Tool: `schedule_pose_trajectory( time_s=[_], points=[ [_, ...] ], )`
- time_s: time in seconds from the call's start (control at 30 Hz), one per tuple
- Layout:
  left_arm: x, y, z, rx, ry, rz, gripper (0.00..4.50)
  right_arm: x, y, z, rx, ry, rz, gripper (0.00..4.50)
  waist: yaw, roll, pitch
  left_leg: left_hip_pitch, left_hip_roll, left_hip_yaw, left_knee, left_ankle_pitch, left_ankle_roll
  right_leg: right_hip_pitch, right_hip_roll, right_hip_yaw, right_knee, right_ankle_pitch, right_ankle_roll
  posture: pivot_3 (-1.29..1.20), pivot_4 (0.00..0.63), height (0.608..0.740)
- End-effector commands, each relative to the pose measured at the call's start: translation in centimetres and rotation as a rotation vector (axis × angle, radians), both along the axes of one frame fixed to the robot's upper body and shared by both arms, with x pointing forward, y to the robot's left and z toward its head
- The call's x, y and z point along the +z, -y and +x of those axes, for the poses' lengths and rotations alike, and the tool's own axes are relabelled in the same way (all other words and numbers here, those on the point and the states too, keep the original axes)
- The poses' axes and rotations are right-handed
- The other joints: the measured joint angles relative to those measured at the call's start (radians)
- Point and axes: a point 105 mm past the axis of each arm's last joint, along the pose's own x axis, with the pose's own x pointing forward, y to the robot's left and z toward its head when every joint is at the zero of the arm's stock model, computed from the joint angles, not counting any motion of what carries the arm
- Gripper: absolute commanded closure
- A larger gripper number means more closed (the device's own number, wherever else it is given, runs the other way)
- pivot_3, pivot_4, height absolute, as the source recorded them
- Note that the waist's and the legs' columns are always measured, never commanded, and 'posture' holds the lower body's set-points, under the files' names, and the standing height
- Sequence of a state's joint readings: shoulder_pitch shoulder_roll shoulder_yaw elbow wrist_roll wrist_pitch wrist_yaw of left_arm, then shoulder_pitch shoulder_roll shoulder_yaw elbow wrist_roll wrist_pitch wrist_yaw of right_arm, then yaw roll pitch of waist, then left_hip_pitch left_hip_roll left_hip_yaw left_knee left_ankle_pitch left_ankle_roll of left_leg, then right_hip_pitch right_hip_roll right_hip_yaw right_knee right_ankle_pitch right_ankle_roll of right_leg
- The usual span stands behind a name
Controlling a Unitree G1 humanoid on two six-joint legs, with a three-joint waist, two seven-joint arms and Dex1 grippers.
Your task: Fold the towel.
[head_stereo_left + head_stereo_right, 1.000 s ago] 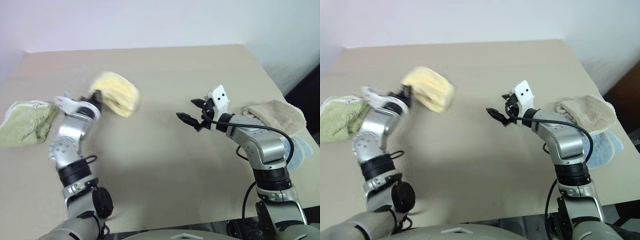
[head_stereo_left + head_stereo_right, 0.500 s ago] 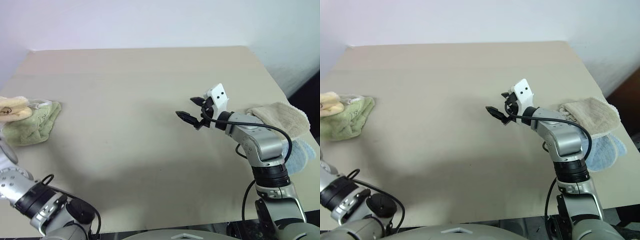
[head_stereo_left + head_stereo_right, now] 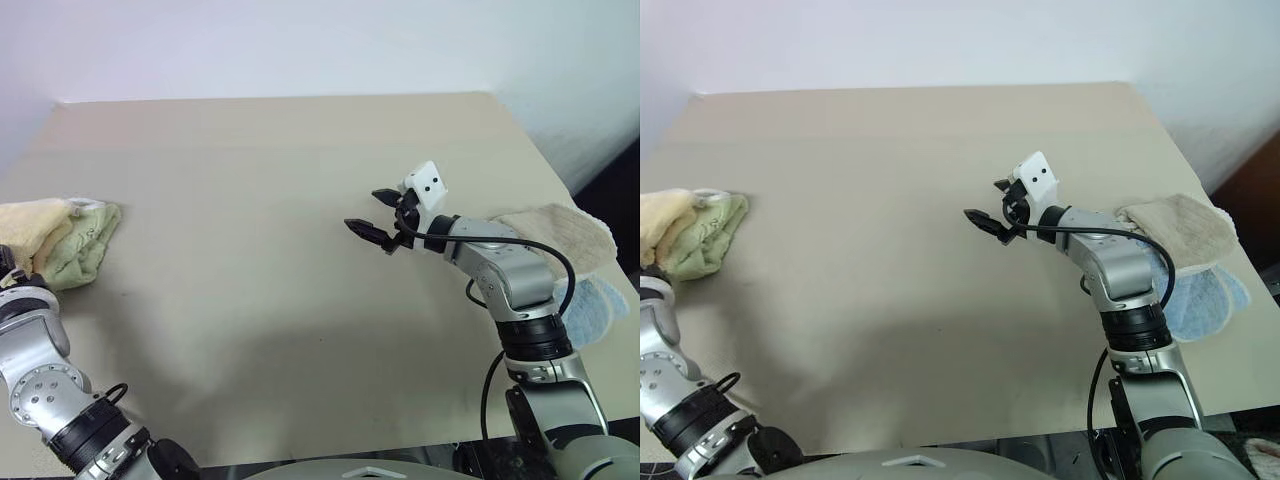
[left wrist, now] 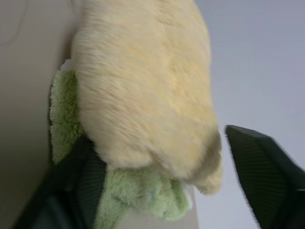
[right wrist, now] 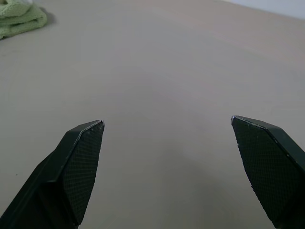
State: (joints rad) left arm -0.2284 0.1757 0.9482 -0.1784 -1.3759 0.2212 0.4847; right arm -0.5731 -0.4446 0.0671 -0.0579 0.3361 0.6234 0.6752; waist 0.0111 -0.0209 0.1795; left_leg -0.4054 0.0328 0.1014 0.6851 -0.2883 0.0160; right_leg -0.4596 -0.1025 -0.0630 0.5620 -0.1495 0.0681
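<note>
The pale yellow towel point(image 3: 30, 224) lies folded into a thick bundle at the table's far left edge, resting on the light green towel point(image 3: 88, 248). In the left wrist view the towel point(image 4: 143, 86) sits between the spread fingers of my left gripper point(image 4: 157, 138), which is open; one finger point(image 4: 264, 176) stands clear of the cloth and the other is partly under it. My right gripper point(image 3: 378, 215) hovers open over bare table at centre right, with nothing between its fingers point(image 5: 78, 157).
A beige towel point(image 3: 556, 230) lies over a light blue one point(image 3: 598, 305) at the table's right edge, just behind my right forearm. The beige table point(image 3: 260, 300) runs to a wall at the back.
My left arm swung the yellow towel from the table's left-middle out to the far left onto the green towel, and its fingers opened. The right gripper stayed nearly still.
</note>
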Motion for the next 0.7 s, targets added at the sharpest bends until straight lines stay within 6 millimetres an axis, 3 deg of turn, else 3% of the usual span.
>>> schedule_pose_trajectory(
  time_s=[0.03,0.1,0.17,0.23,0.33,0.57,0.7],
  points=[
    [-0.1,1.5,0.3,-0.106,-0.022,0.022,0.04,1.5,-0.4,-0.2,0.018,0.062,0.016,0.0,0.0,0.0,0.0,0.0,0.0,0.0,0.0,0.0,0.0,0.0,0.0,0.0,0.0,0.0,0.0,0.0,0.15,0.728],
    [-0.5,2.8,0.7,-0.213,-0.066,0.069,0.04,1.5,-0.5,-0.3,0.016,0.06,0.018,0.0,0.0,0.0,0.0,0.0,0.0,0.0,0.0,0.0,0.0,0.0,0.0,0.0,0.0,0.0,0.0,0.0,0.15,0.728],
    [-1.2,6.5,1.6,-0.451,-0.158,0.197,0.04,1.3,-0.4,-0.4,0.011,0.054,0.024,0.0,-0.001,0.0,0.0,0.0,0.0,0.0,0.0,0.0,0.0,0.0,0.0,0.0,0.0,0.0,0.0,0.0,0.15,0.728],
    [-1.8,8.6,2.0,-0.598,-0.236,0.318,0.04,1.1,-0.7,-0.4,0.013,0.051,0.027,0.0,0.0,0.001,0.0,-0.001,0.0,0.0,0.0,0.0,0.0,-0.001,0.0,0.0,0.0,0.0,0.0,0.0,0.15,0.728],
    [-1.4,12.3,3.1,-0.805,-0.331,0.611,0.04,1.1,-1.0,-0.5,0.015,0.048,0.032,0.0,-0.002,0.001,0.0,-0.001,0.001,0.0,0.0,-0.001,-0.001,-0.002,0.0,0.0,0.0,0.0,0.0,0.0,0.15,0.728],
    [2.4,17.5,6.8,-0.952,-0.328,1.305,0.04,1.2,-0.2,0.1,-0.029,0.049,0.042,0.0,-0.007,0.002,0.001,-0.004,0.002,0.002,-0.002,-0.002,-0.004,-0.007,0.0,0.0,0.0,0.0,-0.001,0.0,0.15,0.728],
    [3.2,18.5,7.6,-0.962,-0.269,1.436,0.04,0.5,1.2,0.6,-0.1,0.037,0.037,0.0,-0.021,0.003,0.001,-0.005,0.002,0.003,-0.004,-0.002,-0.003,-0.009,0.0,0.001,0.0,0.0,-0.001,0.0,0.15,0.728]
  ],
)
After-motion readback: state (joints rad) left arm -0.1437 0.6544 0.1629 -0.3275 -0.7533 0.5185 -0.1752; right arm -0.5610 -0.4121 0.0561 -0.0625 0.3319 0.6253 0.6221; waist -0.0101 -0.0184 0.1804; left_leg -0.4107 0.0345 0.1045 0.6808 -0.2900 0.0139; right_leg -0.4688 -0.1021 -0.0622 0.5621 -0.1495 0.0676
